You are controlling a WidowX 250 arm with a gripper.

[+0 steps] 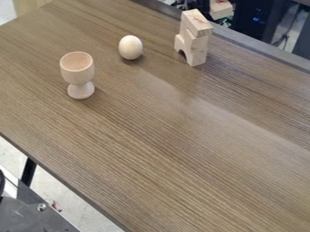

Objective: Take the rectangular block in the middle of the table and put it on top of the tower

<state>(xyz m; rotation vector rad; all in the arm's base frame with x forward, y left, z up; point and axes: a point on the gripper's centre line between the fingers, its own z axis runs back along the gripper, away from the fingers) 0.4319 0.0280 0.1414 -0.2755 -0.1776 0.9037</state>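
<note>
Apparently the stacking was not yet done: a block (197, 23) was still apart from the tower (194, 44) near the table's (151, 149) edge. I couldn't tell whether the end effector was open or closed.

We count one cup (77, 68), one egg (131, 47) and three stacked blocks (196, 40) on the bench (151, 136), another block (221, 9) beyond its edge.

A rectangular block (196, 22) topped a small tower (195, 44) of pale wood on a brown table (163, 149), while a pale egg (131, 48) sat between the tower and an upright wooden goblet (77, 71).
</note>
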